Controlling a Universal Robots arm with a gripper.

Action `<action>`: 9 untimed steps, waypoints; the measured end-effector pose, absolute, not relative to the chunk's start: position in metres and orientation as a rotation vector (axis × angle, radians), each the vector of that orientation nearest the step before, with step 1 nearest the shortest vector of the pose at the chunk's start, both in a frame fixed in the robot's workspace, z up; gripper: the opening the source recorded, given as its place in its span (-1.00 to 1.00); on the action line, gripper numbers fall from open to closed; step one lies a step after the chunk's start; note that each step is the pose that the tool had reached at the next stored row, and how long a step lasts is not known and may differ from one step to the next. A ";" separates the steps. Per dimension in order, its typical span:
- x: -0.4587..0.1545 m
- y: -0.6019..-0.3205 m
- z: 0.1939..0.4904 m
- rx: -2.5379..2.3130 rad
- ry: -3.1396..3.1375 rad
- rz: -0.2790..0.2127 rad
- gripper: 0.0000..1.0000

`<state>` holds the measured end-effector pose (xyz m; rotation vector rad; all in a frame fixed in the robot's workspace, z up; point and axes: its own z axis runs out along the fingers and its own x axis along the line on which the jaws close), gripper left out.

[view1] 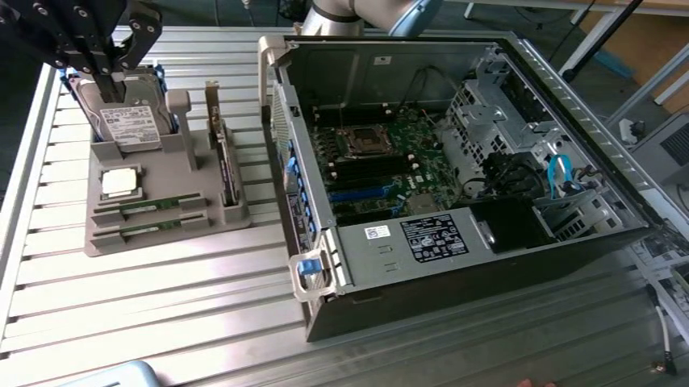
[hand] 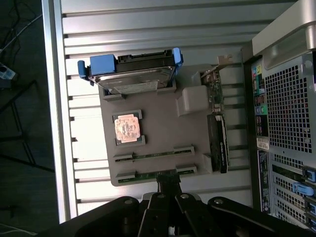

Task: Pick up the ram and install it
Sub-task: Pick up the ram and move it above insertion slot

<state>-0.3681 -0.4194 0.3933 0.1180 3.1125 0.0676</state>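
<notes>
- One ram stick (view1: 144,206) and a second ram stick (view1: 144,229) stand on edge, side by side, in the slots of a grey tray (view1: 173,179) at the lower left of the exterior view. Neither has been lifted.
- The gripper (hand: 168,180) hangs over that tray with its jaws pressed together and nothing between them. In the wrist view its tip lines up with the tray edge beside the outer stick.
- Step in hand, as I judge it: the approach to the pick, with no contact made yet.
- A grasp would call for the jaws to part and straddle the thin board across its narrow width (there is little room between the two slots).
- Sharing the tray are a processor chip (view1: 119,182), a hard drive (view1: 131,125) in a blue bracket, and a dark card (view1: 226,173) standing on edge.
- To the right stands an open computer case (view1: 431,282), with its motherboard (view1: 377,161) exposed.
- The hard drive's white label and a black sticker (view1: 433,239) on the case both carry print too small to read.
</notes>
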 end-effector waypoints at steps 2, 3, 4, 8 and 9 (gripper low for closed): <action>-0.368 -0.419 0.393 0.118 3.112 0.068 -0.79; -0.368 -0.419 0.393 0.118 3.112 0.068 -0.79; -0.368 -0.419 0.393 0.118 3.113 0.068 -0.79; -0.368 -0.419 0.393 0.115 3.113 0.068 -0.79; -0.368 -0.419 0.393 0.112 3.113 0.068 -0.79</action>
